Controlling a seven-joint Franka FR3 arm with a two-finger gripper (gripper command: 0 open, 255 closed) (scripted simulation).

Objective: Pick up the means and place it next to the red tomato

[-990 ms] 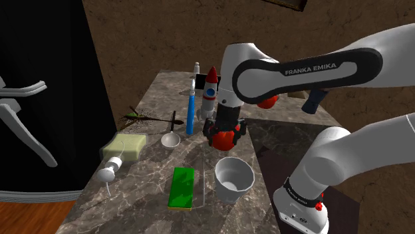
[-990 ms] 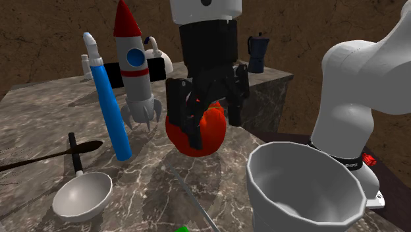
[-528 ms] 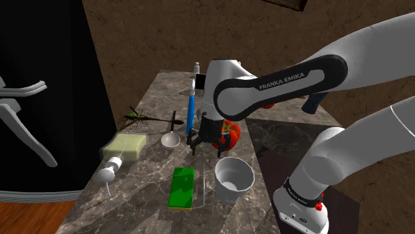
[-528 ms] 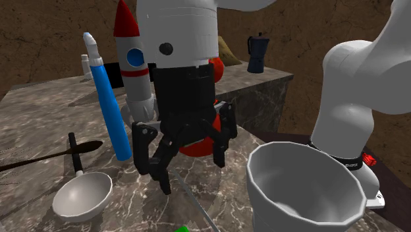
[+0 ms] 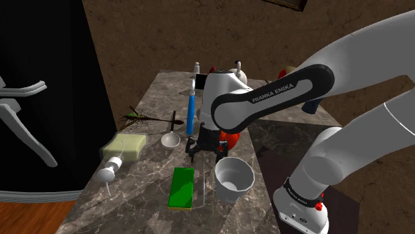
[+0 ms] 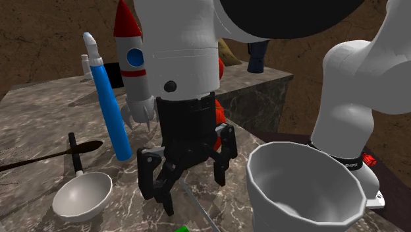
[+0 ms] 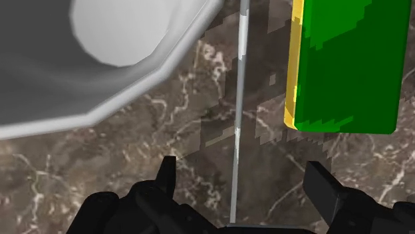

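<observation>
Having left the round red tomato (image 5: 231,138), my black two-finger gripper (image 7: 241,169) is now descending, fingers spread wide and empty, astride the thin grey rod (image 7: 239,100) lying at the tomato's seven o'clock in the shoulder view, so I am judging the grasp imminent.

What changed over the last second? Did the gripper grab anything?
The gripper moved off the red tomato, toward the shoulder view's lower left. It came down over the thin grey rod, which lies between the white cup and the green block. Its fingers stand open on either side of the rod, and it has taken hold of nothing. Tomato, rod, cup and block stayed put.
</observation>
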